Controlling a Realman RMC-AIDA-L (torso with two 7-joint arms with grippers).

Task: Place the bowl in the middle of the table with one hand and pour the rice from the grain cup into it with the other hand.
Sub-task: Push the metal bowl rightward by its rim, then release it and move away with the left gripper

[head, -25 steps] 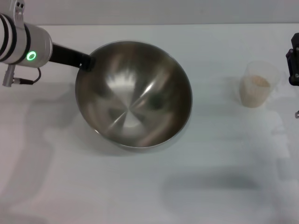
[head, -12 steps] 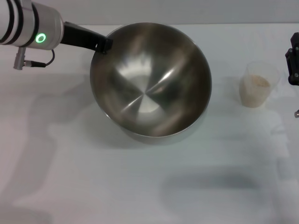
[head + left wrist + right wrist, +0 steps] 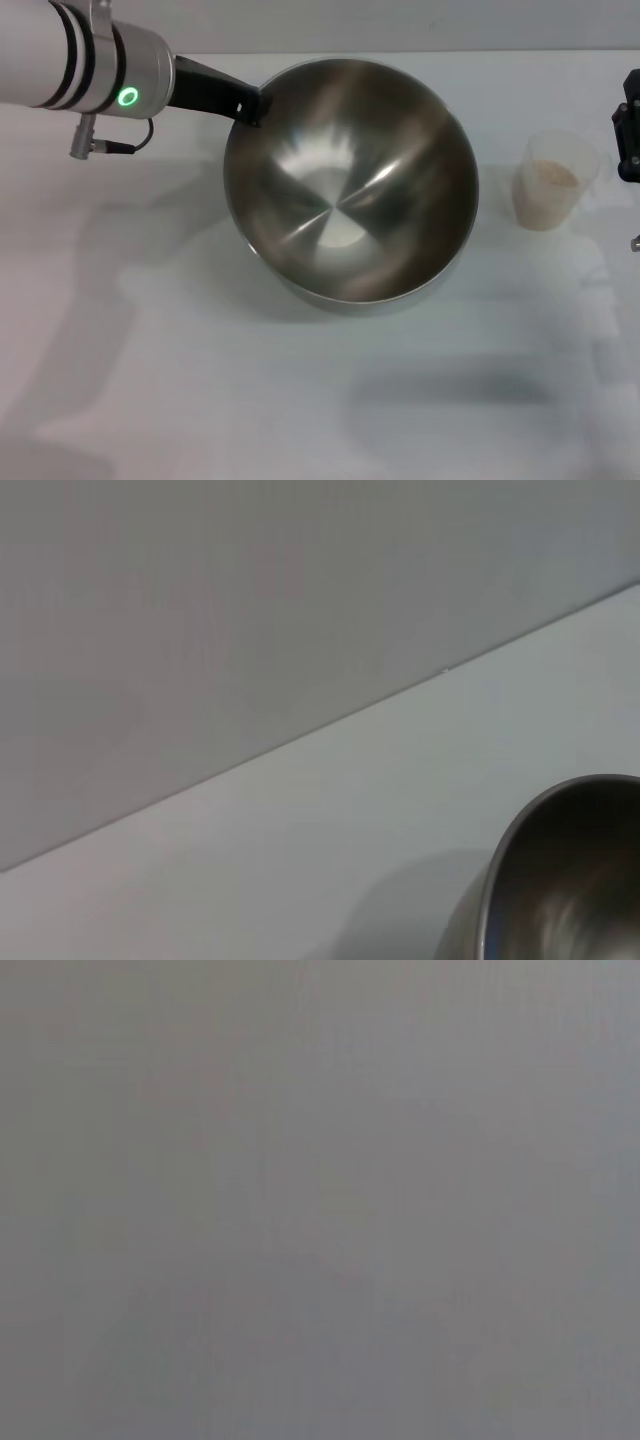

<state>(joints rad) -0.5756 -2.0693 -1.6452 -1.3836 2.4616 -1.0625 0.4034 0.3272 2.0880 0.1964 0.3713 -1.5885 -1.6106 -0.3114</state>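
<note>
The large steel bowl (image 3: 350,180) is empty and sits near the centre of the white table (image 3: 300,400), slightly tilted. My left gripper (image 3: 250,105) is shut on its far-left rim, with the white arm and its green light reaching in from the upper left. The left wrist view catches only a piece of the bowl's rim (image 3: 560,880). The clear grain cup (image 3: 553,180) stands upright to the right of the bowl, with rice (image 3: 550,176) in it. My right gripper (image 3: 630,130) shows only as a black part at the right edge, just beyond the cup.
A grey wall runs along the far edge of the table (image 3: 300,810). The right wrist view shows only a flat grey surface. Bare tabletop lies in front of the bowl and between the bowl and the cup.
My left arm has carried the bowl to the right, toward the cup. The cup and the right arm have not moved.
</note>
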